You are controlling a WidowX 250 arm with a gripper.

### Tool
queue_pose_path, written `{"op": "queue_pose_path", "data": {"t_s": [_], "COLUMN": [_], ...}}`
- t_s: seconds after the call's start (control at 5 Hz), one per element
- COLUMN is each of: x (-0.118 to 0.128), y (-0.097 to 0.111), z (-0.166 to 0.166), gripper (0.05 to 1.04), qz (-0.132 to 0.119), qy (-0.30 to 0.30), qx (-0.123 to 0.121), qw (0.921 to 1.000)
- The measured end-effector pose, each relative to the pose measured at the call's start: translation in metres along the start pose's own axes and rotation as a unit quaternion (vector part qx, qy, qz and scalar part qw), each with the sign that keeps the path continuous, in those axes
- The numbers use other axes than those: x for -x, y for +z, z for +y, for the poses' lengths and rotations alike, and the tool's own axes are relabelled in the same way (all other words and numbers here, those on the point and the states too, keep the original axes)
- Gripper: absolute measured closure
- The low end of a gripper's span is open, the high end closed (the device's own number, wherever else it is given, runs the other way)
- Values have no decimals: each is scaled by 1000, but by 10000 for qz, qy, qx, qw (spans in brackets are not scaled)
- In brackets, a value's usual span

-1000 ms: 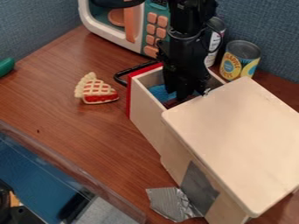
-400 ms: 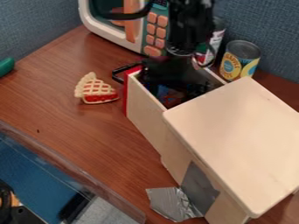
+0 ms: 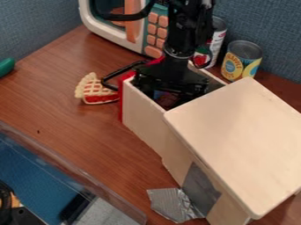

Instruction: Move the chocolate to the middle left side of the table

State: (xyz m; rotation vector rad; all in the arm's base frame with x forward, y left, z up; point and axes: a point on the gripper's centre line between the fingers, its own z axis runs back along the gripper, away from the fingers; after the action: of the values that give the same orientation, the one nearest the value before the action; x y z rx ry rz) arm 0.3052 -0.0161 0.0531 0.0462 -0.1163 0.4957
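A black gripper (image 3: pixel 176 91) hung in the open drawer (image 3: pixel 143 117), its grip impossible to tell; whether half-hidden contents (image 3: pixel 166 99) inside included the chocolate was unclear. Toy pie (image 3: pixel 97 91) sat beside the drawer.

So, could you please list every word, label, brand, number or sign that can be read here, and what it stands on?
There are none that I can quote with confidence.
Yellow-and-blue can: print on its label, too unclear to quote.
Taller can: label print too small to read.
Toy microwave: any markings too small to read.
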Motion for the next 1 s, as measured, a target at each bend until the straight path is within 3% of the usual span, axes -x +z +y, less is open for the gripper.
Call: {"op": "queue_pose_path", "data": {"t_s": [0.2, 0.4, 0.6, 0.8, 1.0], "x": [-1, -8, -15, -27, -40], "y": [5, 28, 59, 81, 81], "z": [2, 1, 4, 19, 46], "gripper": [478, 481, 481, 481, 481], "qz": [-35, -408, -837, -1129, -1206], "qy": [-89, -513, -1081, -1042, -724], "qx": [227, 449, 652, 665, 445], "qw": [9997, 9968, 9885, 9859, 9891]}}
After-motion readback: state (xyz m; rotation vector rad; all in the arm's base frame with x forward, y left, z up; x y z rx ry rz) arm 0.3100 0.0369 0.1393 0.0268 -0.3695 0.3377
